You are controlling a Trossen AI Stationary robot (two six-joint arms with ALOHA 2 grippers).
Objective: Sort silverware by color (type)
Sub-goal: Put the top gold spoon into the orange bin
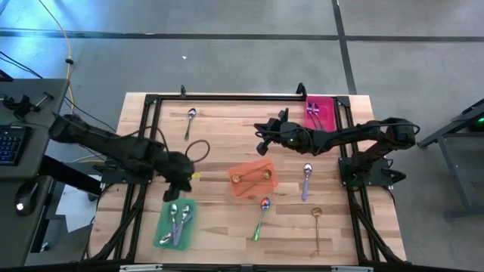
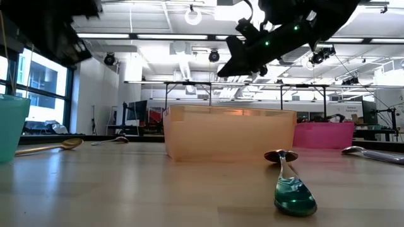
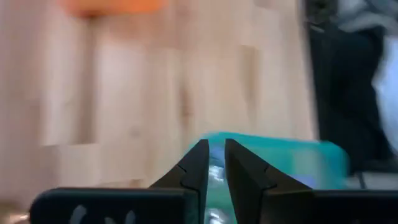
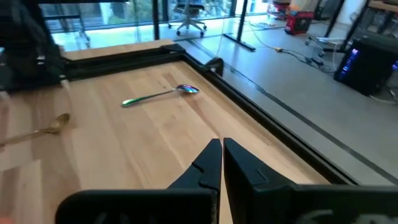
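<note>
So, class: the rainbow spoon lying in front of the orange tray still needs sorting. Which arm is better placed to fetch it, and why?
Probably the left: the left gripper hovers by the green tray, nearer the rainbow spoon. The right gripper waits beyond the orange tray.

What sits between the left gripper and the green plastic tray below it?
Nothing visible: the left gripper hangs over the bare wooden table just beyond the green plastic tray of silver spoons, fingers slightly apart and empty.

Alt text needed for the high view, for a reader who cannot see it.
Overhead, the left gripper hovers above the green tray of silver spoons; the right gripper waits mid-table. An orange tray, a pink tray and four loose spoons lie on the wooden table.
</note>
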